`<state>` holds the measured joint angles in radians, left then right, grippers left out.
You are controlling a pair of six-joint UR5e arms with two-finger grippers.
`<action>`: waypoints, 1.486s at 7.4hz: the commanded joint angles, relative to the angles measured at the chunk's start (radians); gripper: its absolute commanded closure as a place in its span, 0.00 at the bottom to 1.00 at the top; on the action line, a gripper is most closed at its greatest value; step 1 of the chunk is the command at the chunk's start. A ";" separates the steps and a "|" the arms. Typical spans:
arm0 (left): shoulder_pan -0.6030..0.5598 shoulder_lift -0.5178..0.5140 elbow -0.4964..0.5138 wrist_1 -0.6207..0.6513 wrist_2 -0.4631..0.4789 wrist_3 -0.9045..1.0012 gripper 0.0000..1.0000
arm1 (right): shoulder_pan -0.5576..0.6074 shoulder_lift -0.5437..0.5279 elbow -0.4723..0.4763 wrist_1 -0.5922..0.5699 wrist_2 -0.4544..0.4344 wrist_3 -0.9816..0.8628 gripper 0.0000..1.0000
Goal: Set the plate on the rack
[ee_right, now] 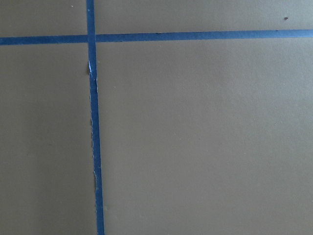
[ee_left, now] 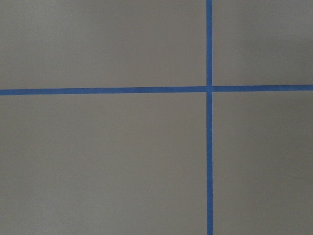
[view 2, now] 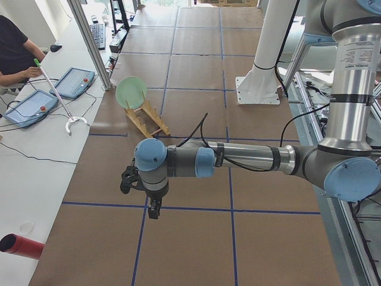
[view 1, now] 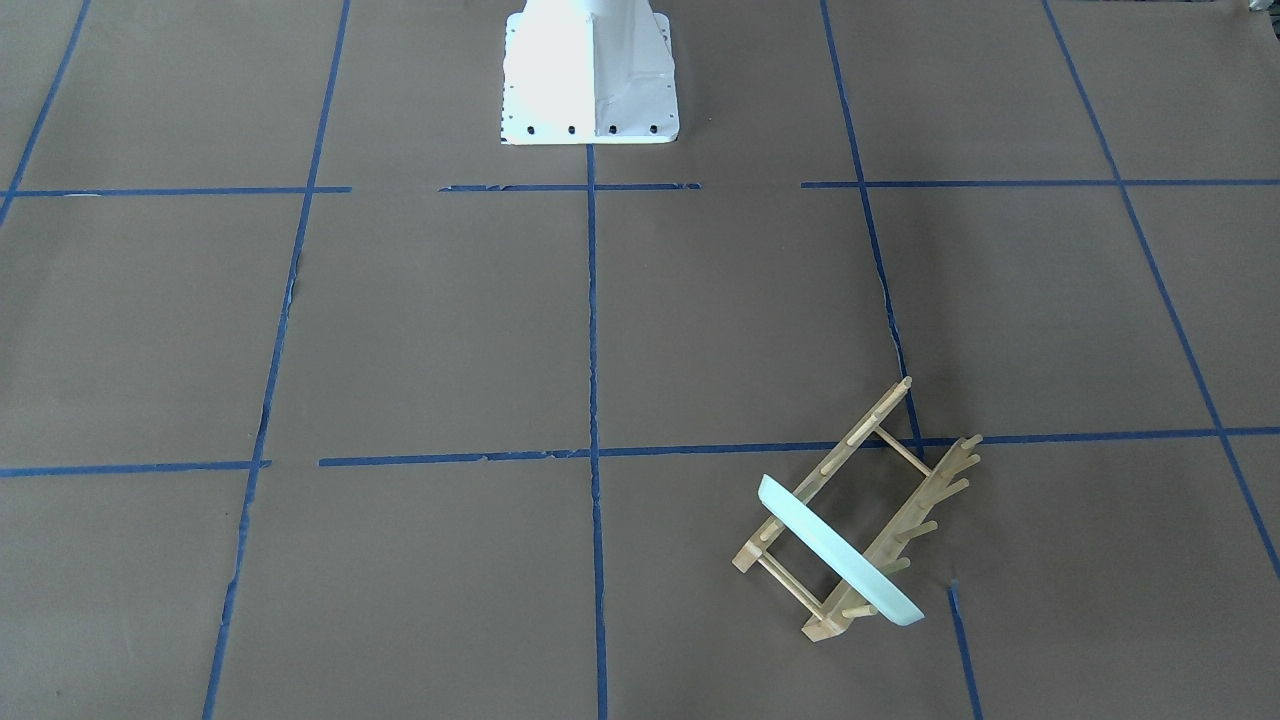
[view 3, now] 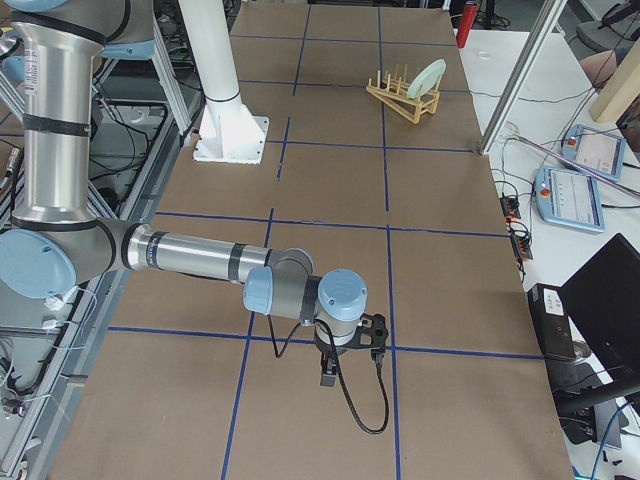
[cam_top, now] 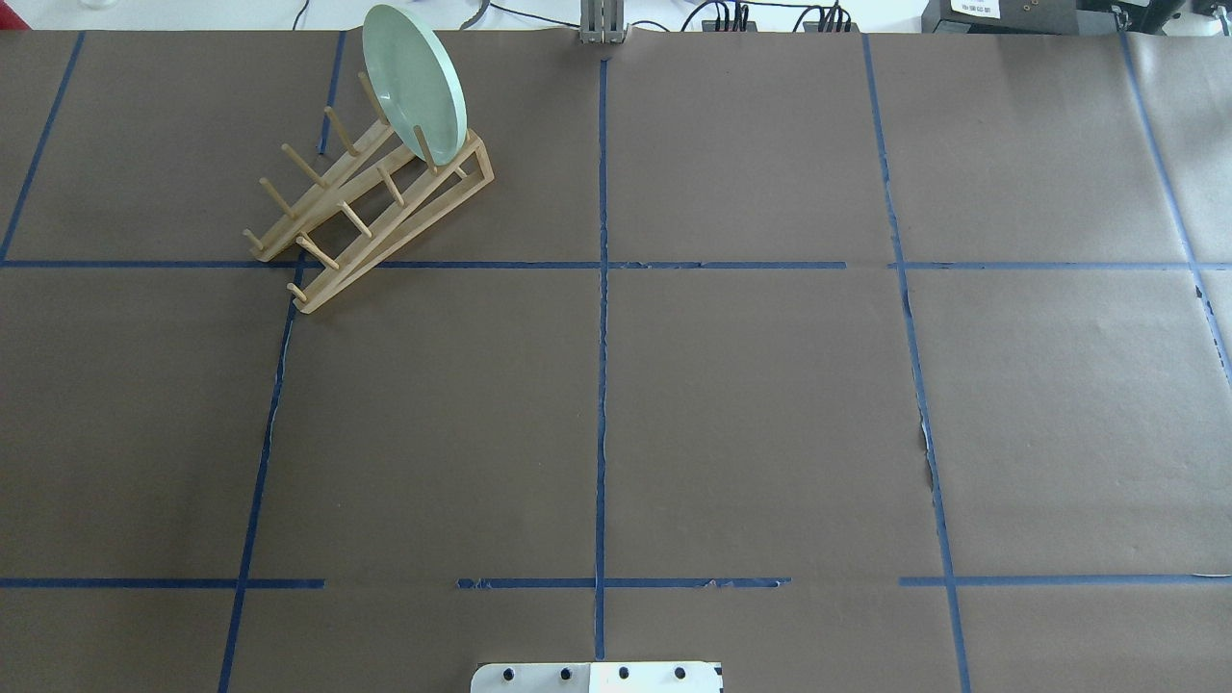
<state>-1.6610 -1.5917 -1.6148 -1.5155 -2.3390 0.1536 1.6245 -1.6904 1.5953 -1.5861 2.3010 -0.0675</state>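
The pale mint-green plate stands on edge between the pegs at the far end of the light wooden rack, at the table's far left in the overhead view. In the front-facing view the plate and rack sit at the lower right. My left gripper shows only in the exterior left view, hanging over bare table well away from the rack. My right gripper shows only in the exterior right view, far from the plate. I cannot tell whether either is open or shut. Both wrist views show only brown paper and blue tape.
The table is covered in brown paper with a blue tape grid. The white robot base stands at the near middle edge. An operator, control tablets and a red cylinder are on the side bench beyond the table.
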 commanded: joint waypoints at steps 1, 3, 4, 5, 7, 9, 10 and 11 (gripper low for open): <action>0.001 -0.008 0.044 -0.023 0.000 0.003 0.00 | 0.000 0.000 0.000 0.000 0.000 0.000 0.00; 0.001 -0.010 0.026 -0.015 0.000 0.006 0.00 | 0.000 0.000 0.000 0.000 0.000 0.000 0.00; 0.000 -0.010 0.024 -0.012 0.000 0.006 0.00 | 0.000 0.000 0.000 0.000 0.000 0.000 0.00; 0.000 -0.010 0.024 -0.012 0.000 0.006 0.00 | 0.000 0.000 0.000 0.000 0.000 0.000 0.00; 0.000 -0.010 0.026 -0.012 0.000 0.006 0.00 | 0.000 0.000 0.000 0.000 0.000 0.000 0.00; 0.000 -0.010 0.024 -0.012 0.000 0.006 0.00 | 0.000 0.000 0.000 0.000 0.000 0.000 0.00; 0.000 -0.010 0.023 -0.011 0.000 0.006 0.00 | 0.000 0.000 0.000 0.000 0.000 0.000 0.00; 0.000 -0.010 0.021 -0.011 0.000 0.006 0.00 | 0.000 0.000 0.000 0.000 0.000 0.000 0.00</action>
<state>-1.6613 -1.6015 -1.5922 -1.5268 -2.3394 0.1595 1.6245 -1.6904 1.5953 -1.5862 2.3010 -0.0675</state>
